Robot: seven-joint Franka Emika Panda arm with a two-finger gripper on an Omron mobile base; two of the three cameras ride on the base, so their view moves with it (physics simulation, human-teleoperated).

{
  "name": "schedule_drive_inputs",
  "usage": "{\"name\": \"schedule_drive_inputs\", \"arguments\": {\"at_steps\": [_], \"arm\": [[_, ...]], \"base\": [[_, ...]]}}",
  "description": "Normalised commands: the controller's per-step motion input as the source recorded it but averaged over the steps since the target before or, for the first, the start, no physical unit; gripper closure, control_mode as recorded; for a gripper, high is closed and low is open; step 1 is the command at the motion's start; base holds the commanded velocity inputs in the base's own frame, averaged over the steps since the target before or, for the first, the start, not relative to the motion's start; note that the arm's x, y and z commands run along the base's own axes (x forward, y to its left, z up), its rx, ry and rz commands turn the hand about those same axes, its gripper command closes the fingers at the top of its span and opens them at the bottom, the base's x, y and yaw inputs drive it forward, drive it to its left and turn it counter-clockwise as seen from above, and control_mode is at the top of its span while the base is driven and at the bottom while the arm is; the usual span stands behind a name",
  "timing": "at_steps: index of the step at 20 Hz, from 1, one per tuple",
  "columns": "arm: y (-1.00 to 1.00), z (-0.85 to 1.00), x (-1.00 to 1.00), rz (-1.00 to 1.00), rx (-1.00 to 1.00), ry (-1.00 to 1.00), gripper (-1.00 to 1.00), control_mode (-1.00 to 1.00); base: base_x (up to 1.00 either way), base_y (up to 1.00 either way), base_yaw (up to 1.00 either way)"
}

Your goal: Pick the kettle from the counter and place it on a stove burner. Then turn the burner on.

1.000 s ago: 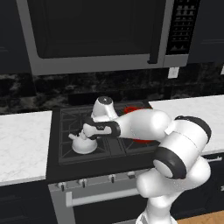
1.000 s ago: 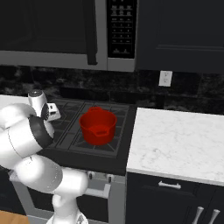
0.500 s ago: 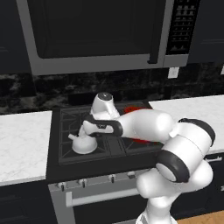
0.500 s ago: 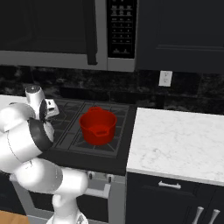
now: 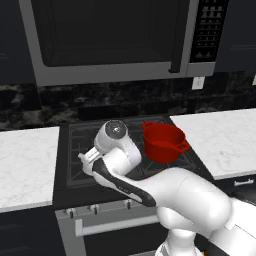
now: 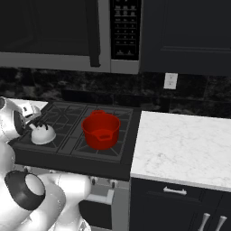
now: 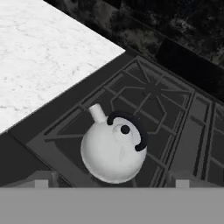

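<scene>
The small white-grey kettle (image 7: 114,153) stands upright on the front-left stove burner (image 7: 65,131) of the black cooktop, its spout toward the white marble counter (image 7: 43,57). My gripper (image 7: 111,182) hangs just above it, open, its two fingertips (image 7: 41,181) wide apart on either side and holding nothing. In the right base view the kettle (image 6: 43,134) sits free on the grate (image 6: 61,135), with my hand (image 6: 30,110) above and to the left of it. In the left base view my arm hides the kettle.
A red two-handled pot (image 6: 101,131) sits on the burner to the right of the kettle, also seen as the red pot (image 5: 162,142). Small silver knobs (image 5: 92,207) line the stove front. A microwave (image 5: 110,40) hangs overhead. Counter (image 6: 180,144) extends right of the stove.
The jaws have gone from shut on the kettle's handle to wide open. The kettle stays on the front-left burner, and my hand has lifted off it.
</scene>
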Motion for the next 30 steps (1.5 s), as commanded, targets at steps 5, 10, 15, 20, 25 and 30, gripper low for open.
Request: {"name": "schedule_drive_inputs", "arguments": {"at_steps": [5, 10, 15, 20, 25, 30], "arm": [[0.84, -0.64, -1.0, -0.11, 0.0, -0.43, -1.0, -1.0], [0.98, -0.9, -1.0, -0.15, 0.04, -0.45, -1.0, -1.0], [0.75, -0.7, -1.0, -0.25, 0.37, -0.56, -1.0, -1.0], [0.32, -0.25, -0.15, -0.18, 0.27, -0.27, -1.0, -1.0], [0.19, -0.64, 0.38, -0.02, 0.0, -0.02, -1.0, -1.0], [0.41, -0.53, 0.28, -0.03, 0.0, 0.0, -1.0, -1.0]], "base": [[0.0, 0.0, 0.0], [0.0, 0.0, 0.0], [0.0, 0.0, 0.0], [0.0, 0.0, 0.0], [0.0, 0.0, 0.0], [0.0, 0.0, 0.0]]}}
